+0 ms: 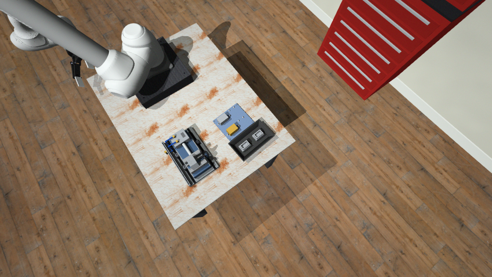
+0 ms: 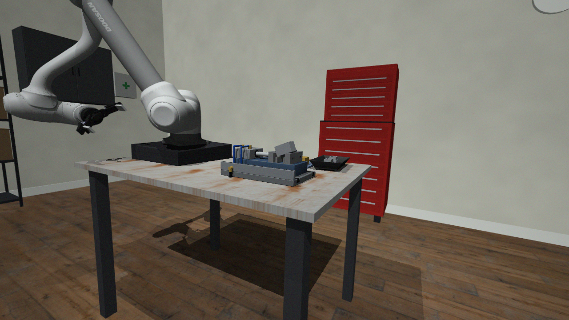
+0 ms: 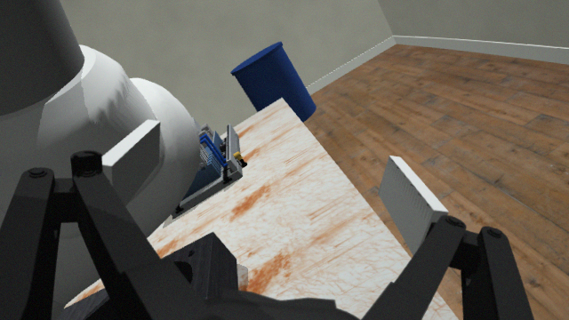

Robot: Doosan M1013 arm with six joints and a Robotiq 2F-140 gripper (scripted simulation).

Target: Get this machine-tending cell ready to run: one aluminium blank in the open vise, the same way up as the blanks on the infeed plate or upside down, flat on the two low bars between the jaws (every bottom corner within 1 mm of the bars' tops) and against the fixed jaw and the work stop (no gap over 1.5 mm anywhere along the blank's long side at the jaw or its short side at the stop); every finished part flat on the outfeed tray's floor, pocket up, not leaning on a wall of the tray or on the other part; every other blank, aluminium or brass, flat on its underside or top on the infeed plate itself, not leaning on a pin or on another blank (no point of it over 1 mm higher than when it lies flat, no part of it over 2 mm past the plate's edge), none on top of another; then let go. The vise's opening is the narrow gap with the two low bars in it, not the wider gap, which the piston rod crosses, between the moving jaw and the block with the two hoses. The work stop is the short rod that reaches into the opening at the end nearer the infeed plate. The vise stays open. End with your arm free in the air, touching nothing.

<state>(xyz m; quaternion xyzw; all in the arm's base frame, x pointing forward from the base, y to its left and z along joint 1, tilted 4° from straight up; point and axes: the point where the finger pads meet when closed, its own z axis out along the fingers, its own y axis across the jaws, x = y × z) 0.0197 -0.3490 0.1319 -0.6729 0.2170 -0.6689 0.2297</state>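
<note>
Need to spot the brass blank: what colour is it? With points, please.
Yellow-gold; the brass blank [image 1: 232, 129] [image 2: 305, 159] shows best from the top.

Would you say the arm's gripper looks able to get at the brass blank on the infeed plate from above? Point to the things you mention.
Probably yes: the gripper [image 1: 79, 72] [image 2: 104, 118] [image 3: 274, 158] is open, and nothing covers the brass blank [image 1: 232, 129] [image 2: 305, 159], though the outfeed tray [image 1: 236, 151] [image 2: 329, 166] stands close by.

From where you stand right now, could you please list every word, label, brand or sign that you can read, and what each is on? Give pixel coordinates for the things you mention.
"DOOSAN": on the arm's grey link [image 2: 119, 43].
Green cross, no words: on the pale wall box [image 2: 131, 88].
No other readable text.
</note>
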